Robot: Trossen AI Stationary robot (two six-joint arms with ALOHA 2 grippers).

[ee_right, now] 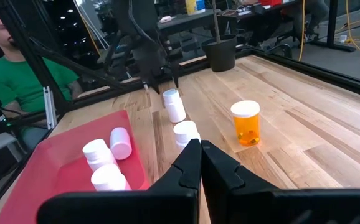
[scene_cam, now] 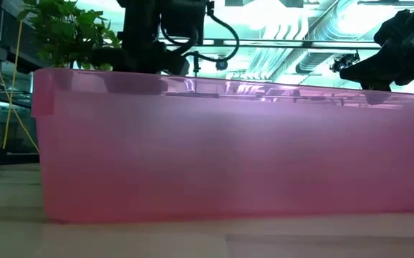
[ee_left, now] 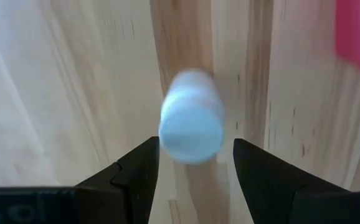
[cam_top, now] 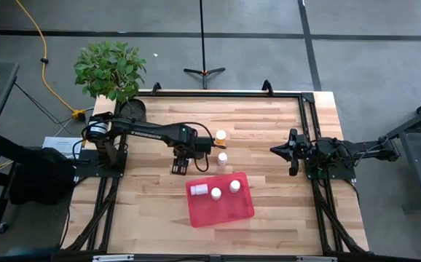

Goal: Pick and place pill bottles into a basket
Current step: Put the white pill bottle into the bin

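Note:
The red basket (cam_top: 245, 211) lies at the table's near middle and fills the low view (scene_cam: 228, 158). Three white-capped pill bottles (ee_right: 105, 158) are inside it. An amber bottle (cam_top: 220, 135) and a white one (cam_top: 222, 158) stand on the table beyond the basket. Another white bottle (ee_right: 174, 104) stands upright on the table under my left gripper (cam_top: 181, 166). That gripper is open and points down. Its wrist view shows the blurred bottle (ee_left: 191, 118) just past and between the fingertips. My right gripper (cam_top: 276, 151) waits shut and empty at the table's right.
A black round pot (cam_top: 132, 109) and a potted plant (cam_top: 108, 69) stand at the far left corner. Black frame rails run along the table's edges. A person in a green shirt (ee_right: 12, 81) sits beyond the table.

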